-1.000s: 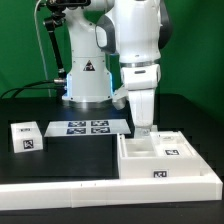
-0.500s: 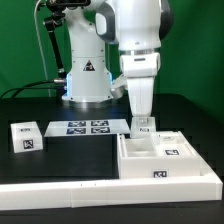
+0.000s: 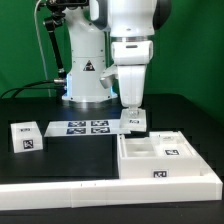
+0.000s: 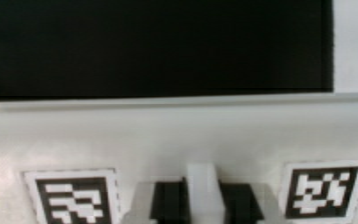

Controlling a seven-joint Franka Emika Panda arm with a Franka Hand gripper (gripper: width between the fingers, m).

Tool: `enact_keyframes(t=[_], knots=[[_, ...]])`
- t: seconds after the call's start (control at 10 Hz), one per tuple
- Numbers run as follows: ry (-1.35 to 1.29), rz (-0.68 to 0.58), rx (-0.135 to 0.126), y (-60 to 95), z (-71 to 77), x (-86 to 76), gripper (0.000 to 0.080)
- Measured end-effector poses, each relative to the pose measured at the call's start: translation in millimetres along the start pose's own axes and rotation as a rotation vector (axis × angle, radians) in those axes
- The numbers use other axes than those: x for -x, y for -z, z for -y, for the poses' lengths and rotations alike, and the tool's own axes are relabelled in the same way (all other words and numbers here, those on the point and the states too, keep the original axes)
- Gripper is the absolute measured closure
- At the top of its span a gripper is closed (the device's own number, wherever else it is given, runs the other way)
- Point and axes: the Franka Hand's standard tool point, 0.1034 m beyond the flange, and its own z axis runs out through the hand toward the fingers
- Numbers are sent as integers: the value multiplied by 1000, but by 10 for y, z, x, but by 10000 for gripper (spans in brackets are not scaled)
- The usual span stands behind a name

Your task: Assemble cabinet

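The white cabinet body [image 3: 165, 160] lies on the black table at the exterior view's right, an open box with marker tags on its walls. My gripper [image 3: 133, 110] hangs just above its far left corner, shut on a small white cabinet piece [image 3: 135, 121] that carries a tag. In the wrist view my gripper [image 4: 201, 200] pinches a thin white rib between its black fingers [image 4: 165, 202]. The held piece [image 4: 176, 130] spreads out white, with a tag on each side. Another small white tagged piece [image 3: 25, 136] sits at the exterior view's left.
The marker board [image 3: 85, 127] lies flat in the middle, in front of the robot base [image 3: 88, 80]. A long white rail [image 3: 60, 188] runs along the front edge of the table. Black table [image 3: 70, 155] shows between the loose piece and the cabinet body.
My gripper has risen from behind the cabinet body and moved toward the exterior view's left, carrying the small white piece with it.
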Motion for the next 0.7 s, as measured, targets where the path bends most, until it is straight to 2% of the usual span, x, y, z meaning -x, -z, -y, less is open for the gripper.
enact_keyframes(t=[0.1,0.5,0.7], knots=[[-10,0,-5,-3,-70,19,730],[-22,-15,5,-10,-276,-40,729],[-22,-16,5,-16,-285,-43,729]])
